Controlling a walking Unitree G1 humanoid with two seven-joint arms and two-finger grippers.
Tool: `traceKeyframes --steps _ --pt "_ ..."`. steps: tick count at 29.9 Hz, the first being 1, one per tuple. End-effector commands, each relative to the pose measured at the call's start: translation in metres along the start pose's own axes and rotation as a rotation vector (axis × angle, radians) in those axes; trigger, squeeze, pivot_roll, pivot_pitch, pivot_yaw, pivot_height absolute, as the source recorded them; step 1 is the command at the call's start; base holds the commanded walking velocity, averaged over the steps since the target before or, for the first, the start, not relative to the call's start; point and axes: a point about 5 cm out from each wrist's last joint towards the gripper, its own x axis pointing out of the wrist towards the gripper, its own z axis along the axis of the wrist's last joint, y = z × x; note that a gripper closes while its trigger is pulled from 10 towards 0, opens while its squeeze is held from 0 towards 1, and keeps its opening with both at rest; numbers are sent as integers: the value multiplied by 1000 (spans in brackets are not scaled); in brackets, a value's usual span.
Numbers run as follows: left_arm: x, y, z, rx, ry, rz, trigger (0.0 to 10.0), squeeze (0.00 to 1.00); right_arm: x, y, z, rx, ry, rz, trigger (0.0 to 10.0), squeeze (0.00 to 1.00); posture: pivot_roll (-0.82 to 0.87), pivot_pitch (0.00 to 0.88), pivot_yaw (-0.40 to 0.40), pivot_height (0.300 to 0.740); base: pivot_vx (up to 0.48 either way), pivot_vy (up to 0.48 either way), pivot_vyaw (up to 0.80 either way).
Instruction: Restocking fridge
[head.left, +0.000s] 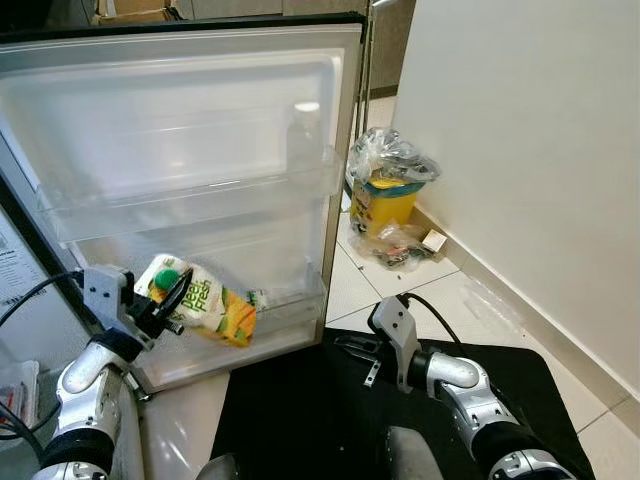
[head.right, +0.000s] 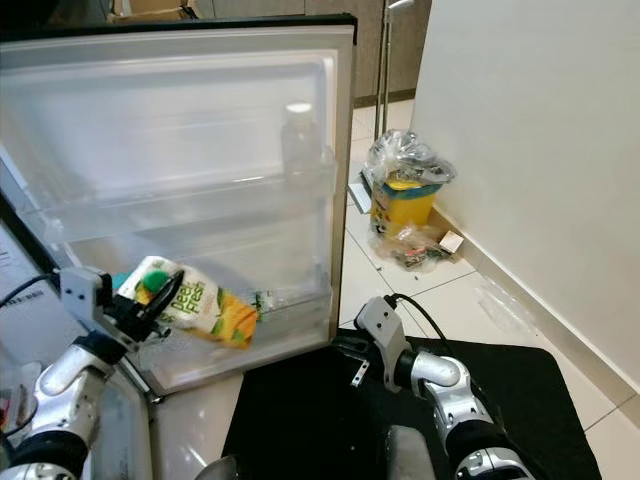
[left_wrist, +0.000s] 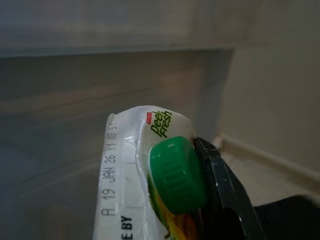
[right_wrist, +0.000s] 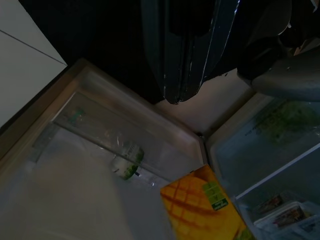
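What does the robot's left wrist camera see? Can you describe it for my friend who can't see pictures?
Up close, a white Peel Fresh juice pouch with a chunky green screw cap is pinched in the left end effector, one black finger pressed beside the cap. A printed date runs along the pouch's edge, and behind it are blurry pale fridge door shelves.

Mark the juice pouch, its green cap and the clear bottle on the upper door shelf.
juice pouch (head.left: 215, 309), left eye view, printed front.
green cap (left_wrist: 177, 173), left wrist view, ribbed side.
clear bottle (head.left: 303, 140), left eye view, body below its white cap.
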Motion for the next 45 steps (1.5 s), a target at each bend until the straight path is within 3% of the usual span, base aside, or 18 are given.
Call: traceKeyframes --steps 1,3,6,9,15,24,32,38,45 --pt "2 -2 3 -52 -47 -8 10000 0 -2 2 -4 23 -1 -9 10000 0 -22 69 13 481 0 0 0" --pt "2 -1 4 -66 -63 5 10000 0 -2 2 -3 23 -3 -10 10000 0 -22 72 15 481 0 0 0" --pt "4 6 6 -14 -84 113 10000 0 -1 1 -2 21 -8 -17 10000 0 -23 73 17 481 0 0 0" --pt "5 8 7 2 -90 145 10000 0 -1 1 -2 20 -9 -18 10000 0 -23 74 17 481 0 0 0" --pt "2 21 13 58 -105 332 10000 0 0 1 1 15 -24 -29 10000 0 -26 84 20 481 0 0 0" --pt "3 23 11 52 -112 377 10000 0 4 2 7 18 -59 -30 10000 0 -25 93 26 481 0 0 0" --pt "23 1 -2 50 -76 334 10000 0 21 5 27 46 -152 -21 10000 0 -36 109 45 481 0 0 0" --pt "30 -5 -4 67 -65 310 10000 0 27 7 34 61 -184 -10 10000 0 -39 114 51 481 0 0 0" --pt "39 -4 2 155 -53 327 10000 0 29 12 32 51 -176 0 10000 0 -37 131 61 481 0 0 0"
